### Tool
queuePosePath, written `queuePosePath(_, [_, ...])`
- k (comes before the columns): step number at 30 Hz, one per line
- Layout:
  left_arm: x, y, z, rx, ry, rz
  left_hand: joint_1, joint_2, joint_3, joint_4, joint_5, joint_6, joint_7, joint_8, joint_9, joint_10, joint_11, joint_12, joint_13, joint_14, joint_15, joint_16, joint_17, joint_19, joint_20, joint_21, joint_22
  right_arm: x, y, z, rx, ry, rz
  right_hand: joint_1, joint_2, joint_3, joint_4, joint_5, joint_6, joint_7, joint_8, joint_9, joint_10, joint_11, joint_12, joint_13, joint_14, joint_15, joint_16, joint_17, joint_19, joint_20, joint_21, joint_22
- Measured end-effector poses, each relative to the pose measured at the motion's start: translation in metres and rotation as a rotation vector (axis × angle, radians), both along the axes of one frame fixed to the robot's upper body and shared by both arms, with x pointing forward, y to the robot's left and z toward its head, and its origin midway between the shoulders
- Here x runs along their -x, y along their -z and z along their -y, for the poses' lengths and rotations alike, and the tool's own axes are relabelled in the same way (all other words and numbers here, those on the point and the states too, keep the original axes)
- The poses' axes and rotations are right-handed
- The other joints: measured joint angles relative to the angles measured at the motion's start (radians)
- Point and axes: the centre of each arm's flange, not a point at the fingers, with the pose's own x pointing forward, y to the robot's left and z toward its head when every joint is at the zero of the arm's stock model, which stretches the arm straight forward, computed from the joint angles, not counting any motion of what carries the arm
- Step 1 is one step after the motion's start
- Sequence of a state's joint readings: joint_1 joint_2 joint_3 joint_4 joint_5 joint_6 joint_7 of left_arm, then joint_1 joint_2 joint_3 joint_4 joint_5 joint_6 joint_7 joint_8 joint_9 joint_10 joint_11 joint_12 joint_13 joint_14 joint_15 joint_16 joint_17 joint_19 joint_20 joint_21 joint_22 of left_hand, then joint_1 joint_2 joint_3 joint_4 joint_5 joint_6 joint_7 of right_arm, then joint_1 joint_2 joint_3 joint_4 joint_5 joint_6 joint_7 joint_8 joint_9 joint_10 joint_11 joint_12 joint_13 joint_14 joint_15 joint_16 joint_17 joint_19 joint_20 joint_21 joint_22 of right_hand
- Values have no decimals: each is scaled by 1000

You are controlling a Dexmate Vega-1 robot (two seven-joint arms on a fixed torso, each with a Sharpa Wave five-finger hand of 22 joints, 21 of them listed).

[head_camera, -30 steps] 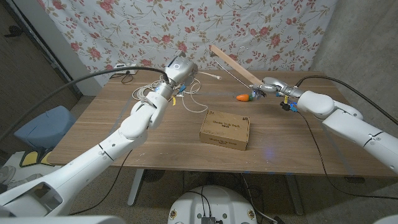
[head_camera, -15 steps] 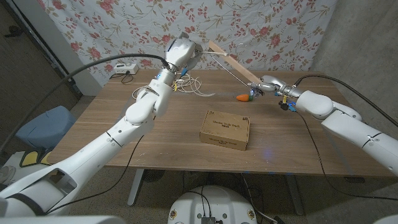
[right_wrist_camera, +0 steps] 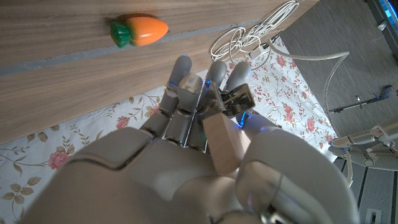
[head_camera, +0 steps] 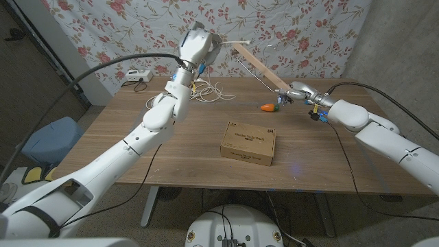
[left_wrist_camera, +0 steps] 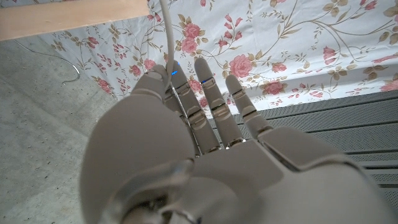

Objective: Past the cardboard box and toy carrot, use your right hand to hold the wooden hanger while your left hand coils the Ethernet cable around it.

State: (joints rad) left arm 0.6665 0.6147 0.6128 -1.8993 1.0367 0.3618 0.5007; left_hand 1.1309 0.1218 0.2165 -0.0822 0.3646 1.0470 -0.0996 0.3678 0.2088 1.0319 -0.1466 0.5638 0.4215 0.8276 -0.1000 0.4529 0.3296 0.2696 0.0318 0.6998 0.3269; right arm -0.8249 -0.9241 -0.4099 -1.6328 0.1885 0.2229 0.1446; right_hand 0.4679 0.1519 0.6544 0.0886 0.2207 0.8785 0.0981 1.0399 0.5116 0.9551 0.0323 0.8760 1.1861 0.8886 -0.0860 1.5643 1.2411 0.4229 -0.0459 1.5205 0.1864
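Observation:
My right hand (head_camera: 299,92) grips the lower end of the wooden hanger (head_camera: 260,67), which slants up and away over the table's far edge. In the right wrist view the hanger's end (right_wrist_camera: 221,142) sits wedged between my fingers (right_wrist_camera: 180,93). My left hand (head_camera: 198,44) is raised high beside the hanger's upper end and pinches the white Ethernet cable (left_wrist_camera: 166,34), with the hanger's bar (left_wrist_camera: 74,15) just beyond it. The rest of the cable lies coiled (head_camera: 208,92) on the table. The toy carrot (head_camera: 267,107) lies near my right hand. The cardboard box (head_camera: 248,144) sits mid-table.
A white power strip (head_camera: 136,75) lies at the table's far left corner. A floral curtain (head_camera: 137,27) hangs close behind the wooden table (head_camera: 137,158). A blue bin (head_camera: 48,140) stands on the floor to the left.
My left hand has risen from just above the coil and swung toward the hanger's upper end, drawing the cable up with it. The right hand and hanger have barely moved.

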Motion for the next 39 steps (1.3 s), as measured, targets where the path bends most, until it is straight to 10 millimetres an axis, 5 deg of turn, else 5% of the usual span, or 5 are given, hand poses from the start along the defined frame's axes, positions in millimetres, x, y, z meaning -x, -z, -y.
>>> queuePosePath(22, [-7,-6,-42,302,-84,-22,1,0,0,0,13,0,0,4,0,11,4,7,25,27,-9,0,16,40,32,52,17,10,2,27,-153,-22,53,-2,-2,0,0,0,-5,-5,19,-2,0,0,1,9,-2,2,0,0,0,0,0,0])
queuePosePath(39, [-32,-6,-62,501,56,-141,16,-7,-5,-5,28,3,29,2,5,20,13,3,52,48,-16,-15,21,85,41,109,42,41,3,4,-120,-77,154,-5,-5,-1,-1,0,-5,-5,27,-11,0,0,1,11,-2,2,4,0,0,0,0,0])
